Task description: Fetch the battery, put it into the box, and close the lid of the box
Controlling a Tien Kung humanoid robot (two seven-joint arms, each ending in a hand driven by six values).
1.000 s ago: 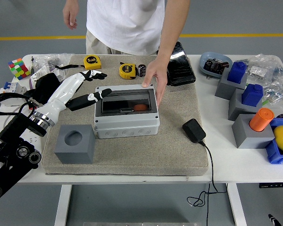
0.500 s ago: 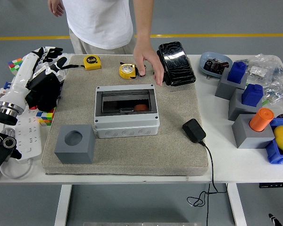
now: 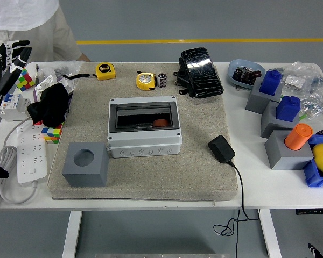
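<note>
The grey box (image 3: 144, 143) sits mid-mat, its dark see-through lid (image 3: 144, 116) lying flat over the opening. Through the lid an orange-brown object (image 3: 160, 122) shows inside. A small black cylindrical battery (image 3: 162, 80) stands upright on the mat behind the box, right of a yellow tape measure (image 3: 145, 80). My left hand (image 3: 12, 58) is far off at the picture's upper left edge, white forearm raised, black fingers relaxed and holding nothing. A person (image 3: 35, 21) stands at the far left top, with no hand over the table.
A grey cube with a round hole (image 3: 85, 164) stands left of the box. A black adapter (image 3: 221, 149) and its cable lie to the right. A black pouch (image 3: 200, 72), a second tape measure (image 3: 105, 70), a black cloth (image 3: 53, 104), a power strip (image 3: 31, 156) and grey stands with coloured items (image 3: 286, 145) surround the mat.
My left arm has pulled back from the box to the far left edge. The person's hand left the box, touched near the battery, then withdrew as the person moved off left.
</note>
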